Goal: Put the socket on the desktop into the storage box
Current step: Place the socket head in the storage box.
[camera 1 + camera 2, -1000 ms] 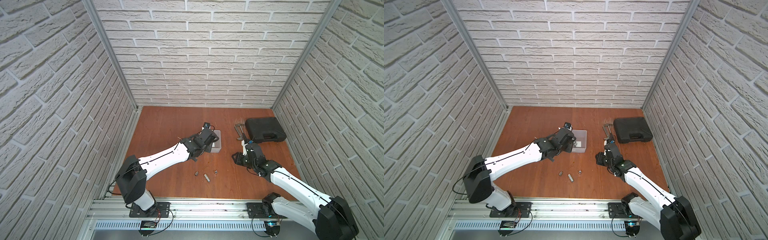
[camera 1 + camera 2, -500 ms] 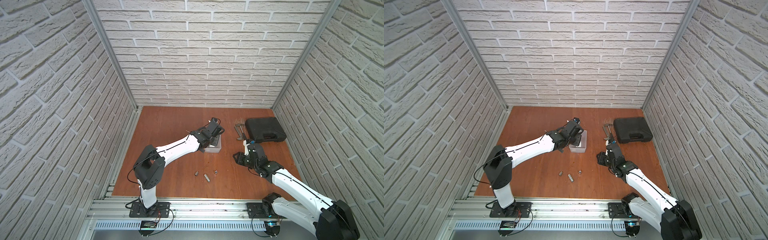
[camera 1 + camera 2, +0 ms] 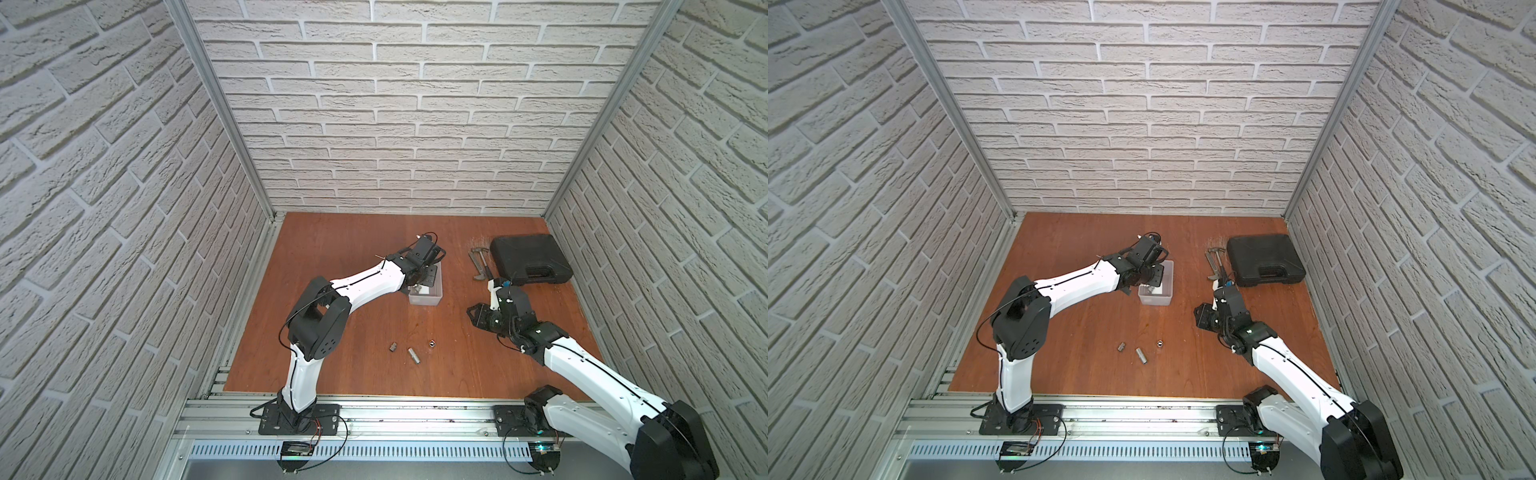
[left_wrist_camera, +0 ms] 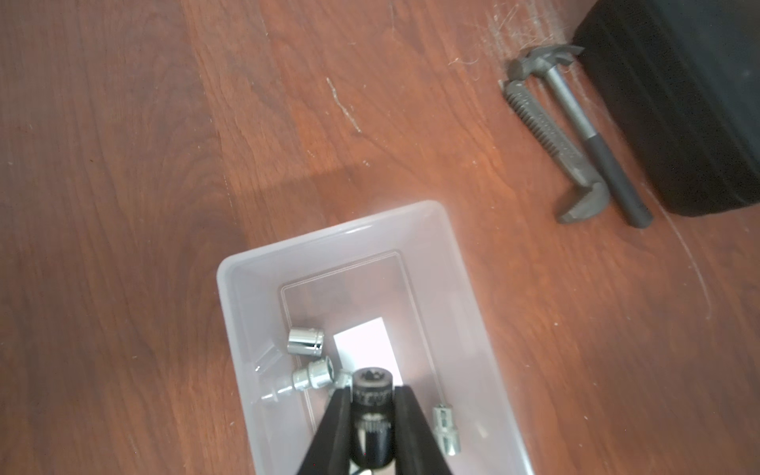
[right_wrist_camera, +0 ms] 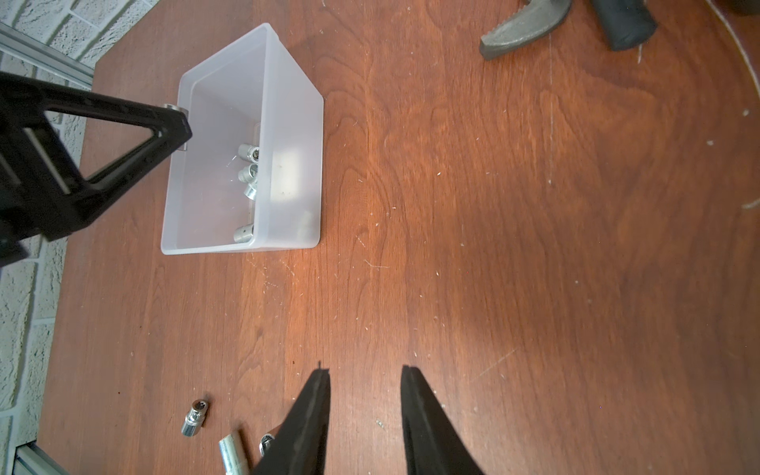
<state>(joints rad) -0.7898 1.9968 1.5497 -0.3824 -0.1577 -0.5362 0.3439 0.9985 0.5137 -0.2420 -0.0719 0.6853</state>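
The left jaws are gripping a socket (image 4: pixel 372 388) at the lower centre of the left wrist view, hanging it over the open storage box (image 4: pixel 329 236) — likely so that letting go drops it among the sockets inside (image 4: pixel 306 341). Its long axis is running up the frame, in line with the jaws, with the open end facing up toward the wrist camera. The right jaws are standing apart and empty above the surface (image 5: pixel 534 205) — near three loose sockets (image 3: pixel 413 355) at lower centre in a top view.
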